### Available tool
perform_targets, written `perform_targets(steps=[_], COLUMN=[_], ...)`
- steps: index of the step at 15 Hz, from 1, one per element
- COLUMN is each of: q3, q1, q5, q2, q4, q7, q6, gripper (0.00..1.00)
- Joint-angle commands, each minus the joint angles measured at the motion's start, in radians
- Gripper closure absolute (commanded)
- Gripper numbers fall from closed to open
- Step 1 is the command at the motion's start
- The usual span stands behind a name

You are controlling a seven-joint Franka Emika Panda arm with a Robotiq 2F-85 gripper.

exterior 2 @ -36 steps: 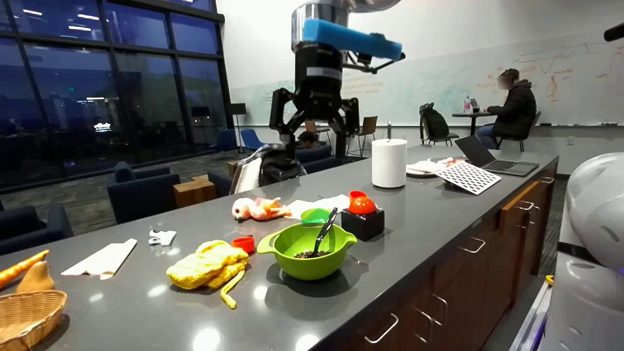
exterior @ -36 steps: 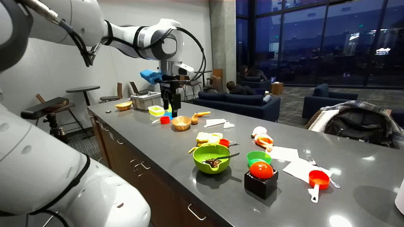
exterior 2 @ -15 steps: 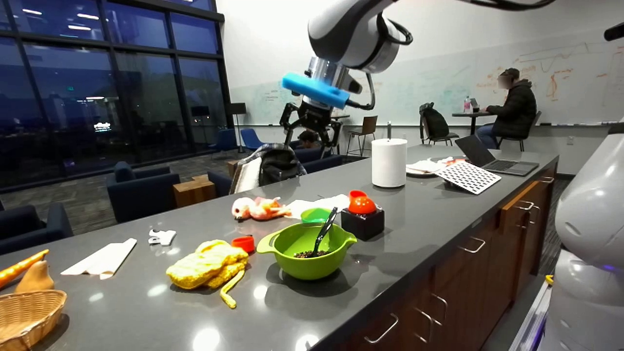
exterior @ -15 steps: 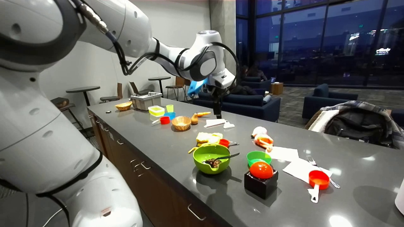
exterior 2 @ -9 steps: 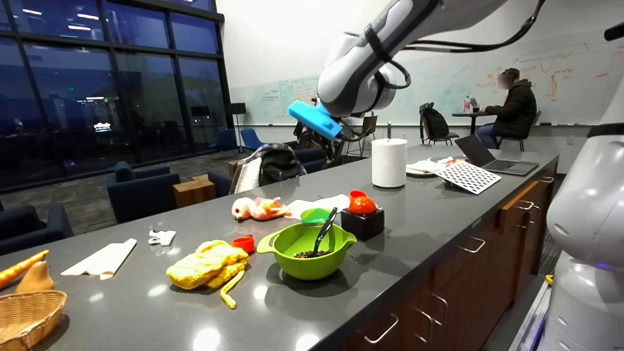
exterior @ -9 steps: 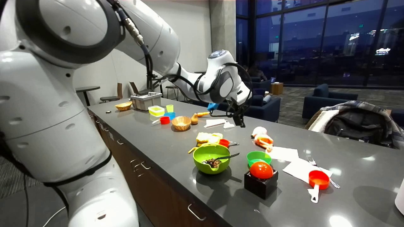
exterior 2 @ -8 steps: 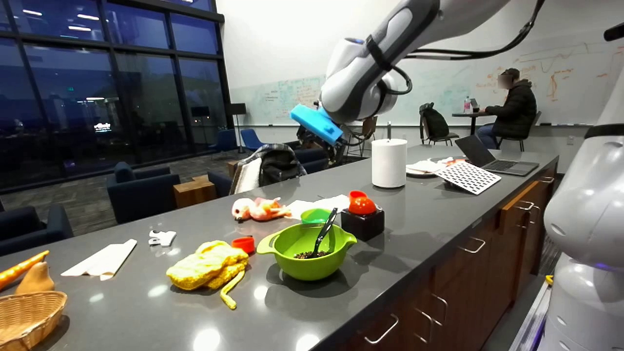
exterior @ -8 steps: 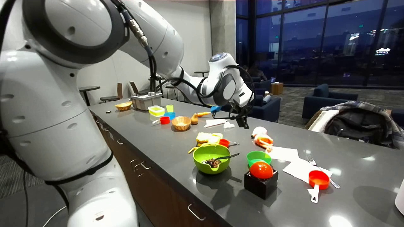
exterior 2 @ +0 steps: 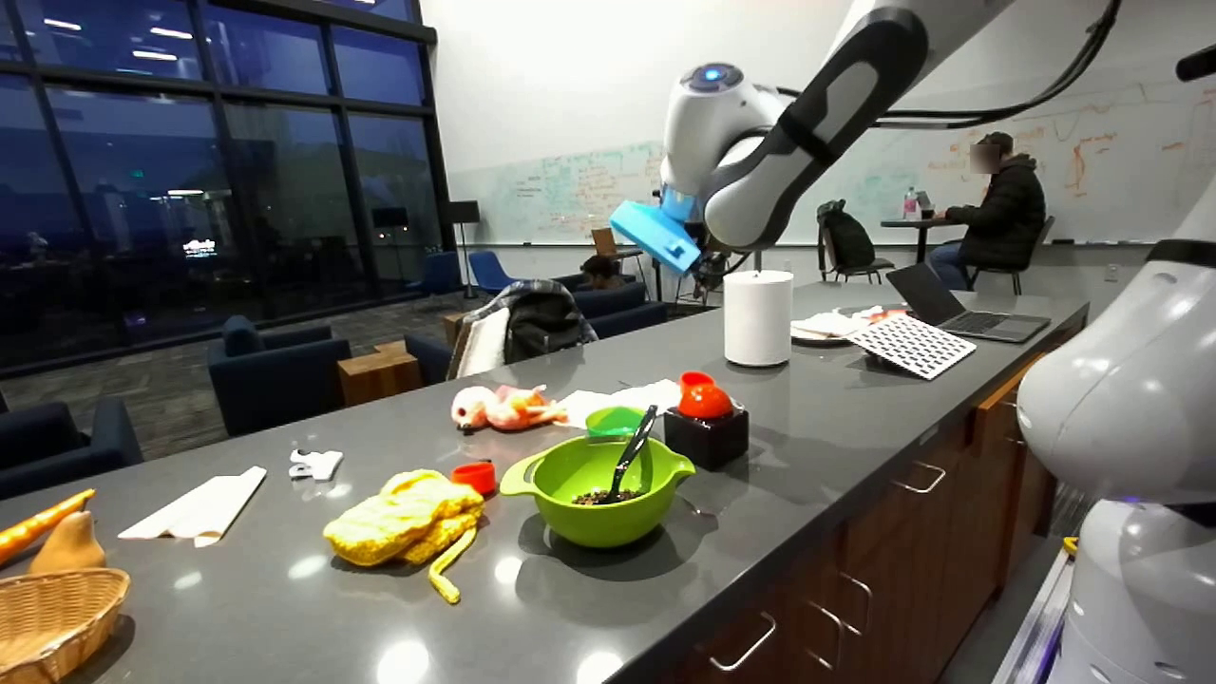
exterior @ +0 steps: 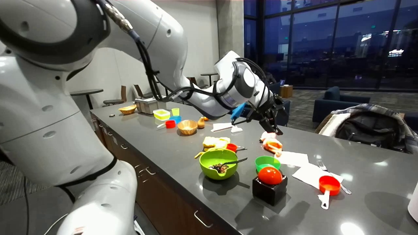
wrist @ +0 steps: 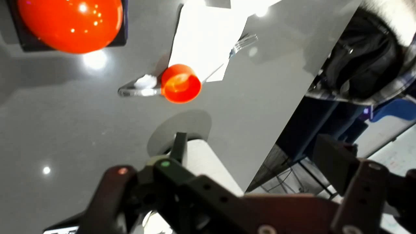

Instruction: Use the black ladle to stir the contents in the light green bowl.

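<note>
The black gripper [wrist: 256, 152] comes in along the bottom of the wrist view with its two fingers [wrist: 336, 162] spread wide apart; the smooth gray counter [wrist: 97, 130] and its straight edge show in the gap. In an exterior view it hangs tilted above the counter, right of centre, fingers slanting to the lower right. A matte blue, block-shaped piece [exterior 2: 655, 235] sits at the wrist. Partly behind the finger at the wrist view's lower centre stands a smooth white cylinder [wrist: 208, 165]; whether the two touch cannot be told.

Near the centre of the wrist view lies a round orange-red measuring cup [wrist: 182, 85] with a pale handle, beside a flat white sheet [wrist: 204, 35] and a metal fork [wrist: 244, 43]. At upper left there, a glossy red ball [wrist: 71, 22] rests on a square, shiny black container [exterior: 266, 192].

The light green bowl [exterior 2: 608, 524] stands well apart from the gripper, below centre in both exterior views: round, smooth, plastic-looking, with a tab-like handle on one side and a pouring lip opposite. The black ladle [exterior 2: 635, 446] leans inside it, slim handle slanting up past the rim, lower end among the contents [exterior 2: 598, 497], a small heap of brownish, grainy pieces. Near the bowl lies a crumpled yellow cloth [exterior 2: 408, 518] with a bumpy, knitted look; at lower left is a woven basket [exterior 2: 90, 622].
</note>
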Motion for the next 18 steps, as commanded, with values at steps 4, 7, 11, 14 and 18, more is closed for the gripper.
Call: perform_targets(steps=[4,7,11,14,18], q3=[0.18,0.21,0.052,-0.049,-0.162], q1=[-0.037,0.004,0.234,0.335,0.401], q5=[0.089,0.208,0.266,0.359,0.526], q2=[-0.254,-0.244,-0.132,-0.076,-0.014], q4=[0.007,0.089,0.226,0.302,0.349], q7=[-0.002,-0.096,-0.127,-0.128,-0.14], q6=[-0.545,-0.82,-1.084,-1.15,-1.124], gripper=[0.0,0.0,0.0,0.0,0.0])
